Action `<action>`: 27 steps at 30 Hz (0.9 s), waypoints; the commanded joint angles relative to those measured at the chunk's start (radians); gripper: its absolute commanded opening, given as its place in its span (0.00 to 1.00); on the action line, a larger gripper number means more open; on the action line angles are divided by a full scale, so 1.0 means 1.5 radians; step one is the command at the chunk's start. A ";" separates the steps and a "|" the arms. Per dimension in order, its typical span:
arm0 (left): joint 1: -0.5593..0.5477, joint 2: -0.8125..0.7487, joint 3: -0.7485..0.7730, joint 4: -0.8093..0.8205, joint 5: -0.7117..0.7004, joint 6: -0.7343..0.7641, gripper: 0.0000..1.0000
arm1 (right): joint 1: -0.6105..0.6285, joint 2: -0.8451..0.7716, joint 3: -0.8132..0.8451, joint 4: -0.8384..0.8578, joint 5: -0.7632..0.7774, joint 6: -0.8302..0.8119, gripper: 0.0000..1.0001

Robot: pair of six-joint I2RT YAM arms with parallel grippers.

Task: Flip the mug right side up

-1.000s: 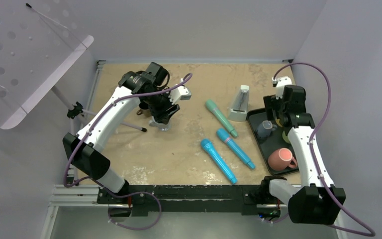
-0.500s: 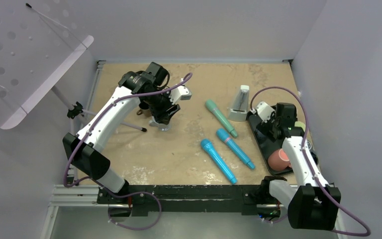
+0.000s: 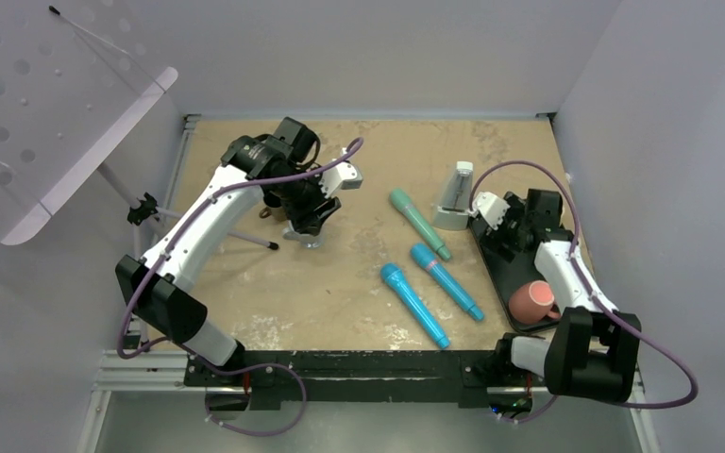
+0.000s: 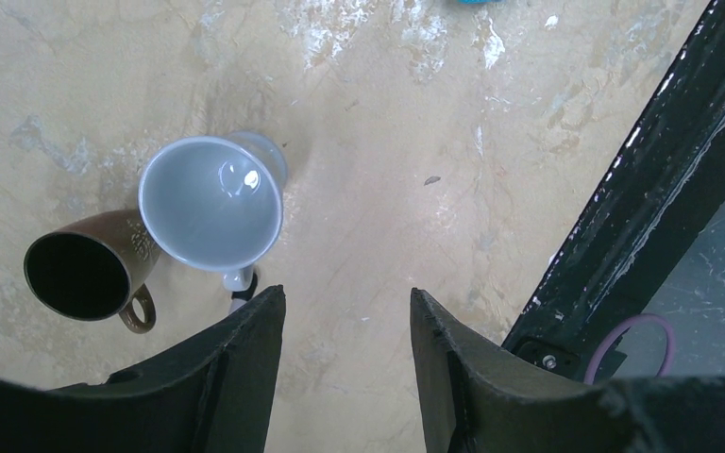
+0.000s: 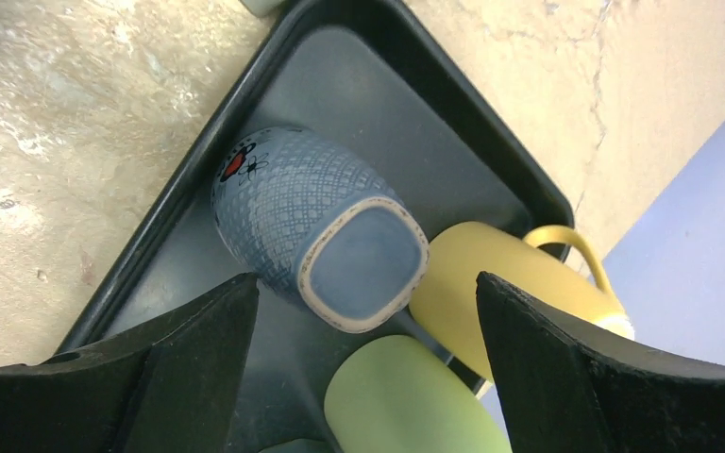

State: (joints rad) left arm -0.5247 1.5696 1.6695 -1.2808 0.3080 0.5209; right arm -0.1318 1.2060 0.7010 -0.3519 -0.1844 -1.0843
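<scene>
A blue textured mug (image 5: 321, 226) stands upside down, base up, in the black tray (image 5: 340, 75). My right gripper (image 5: 363, 280) is open just above it, fingers on either side of the base. A yellow mug (image 5: 491, 283) and a green mug (image 5: 396, 401) stand upside down beside it. In the top view the right gripper (image 3: 508, 231) covers these mugs; a pink mug (image 3: 531, 301) sits upside down at the tray's near end (image 3: 496, 278). My left gripper (image 4: 345, 302) is open and empty above the table, next to an upright white mug (image 4: 212, 203) and a brown mug (image 4: 85, 274).
Three toy microphones lie mid-table: a green one (image 3: 419, 224) and two blue ones (image 3: 446, 281) (image 3: 415, 304). A metronome (image 3: 454, 196) stands left of the tray. A music stand (image 3: 66, 104) is at the far left, one leg (image 3: 245, 238) reaching under the left arm.
My right arm has swung from the tray's far right side toward its left and dropped low over the blue mug. The left arm has not moved.
</scene>
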 commanded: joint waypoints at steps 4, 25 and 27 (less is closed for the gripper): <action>0.004 -0.028 0.009 0.001 -0.001 0.019 0.55 | 0.001 0.012 0.068 -0.022 -0.095 -0.011 0.90; 0.004 -0.020 0.011 -0.007 -0.002 0.022 0.55 | 0.000 0.063 0.105 0.057 -0.074 0.356 0.97; 0.004 -0.018 0.013 -0.008 0.002 0.022 0.55 | 0.000 0.064 0.099 0.047 -0.078 0.367 0.96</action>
State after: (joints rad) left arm -0.5240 1.5566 1.6695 -1.2869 0.3023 0.5323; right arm -0.1310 1.3117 0.8322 -0.3069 -0.3244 -0.6716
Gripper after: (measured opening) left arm 0.554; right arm 0.970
